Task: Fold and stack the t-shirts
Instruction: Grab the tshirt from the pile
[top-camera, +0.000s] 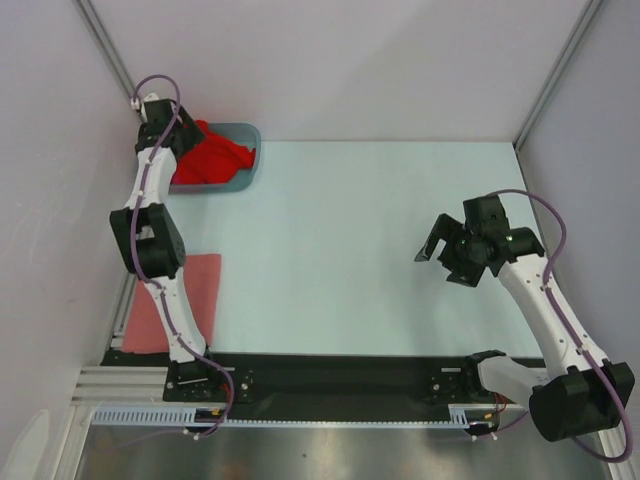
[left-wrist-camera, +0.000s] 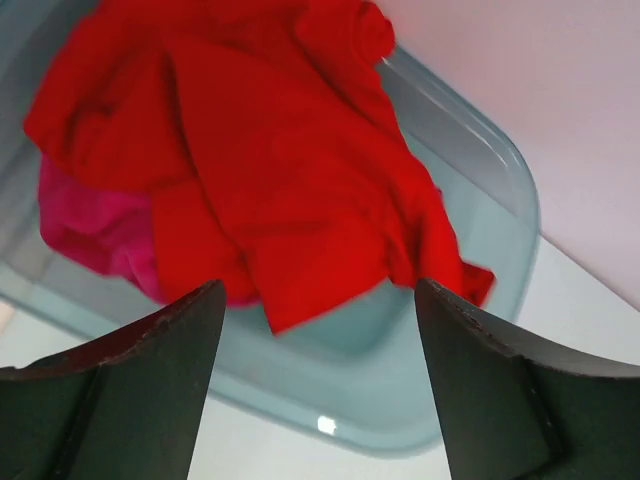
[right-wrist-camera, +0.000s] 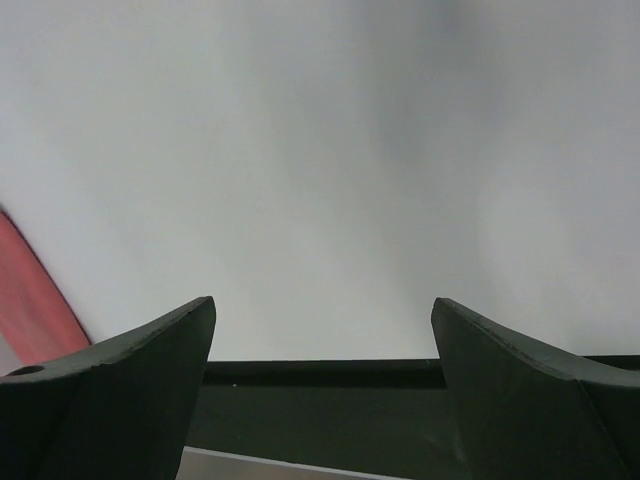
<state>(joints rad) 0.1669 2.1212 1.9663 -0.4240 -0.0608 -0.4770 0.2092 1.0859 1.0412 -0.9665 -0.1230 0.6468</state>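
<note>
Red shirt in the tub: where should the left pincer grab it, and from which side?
Probably its loose near flap, taken from above. The red shirt lies crumpled on top of the magenta shirt in the tub, so only the top is free, and that flap lines up between the fingers of the open left pincer, clear of the magenta cloth.
</note>
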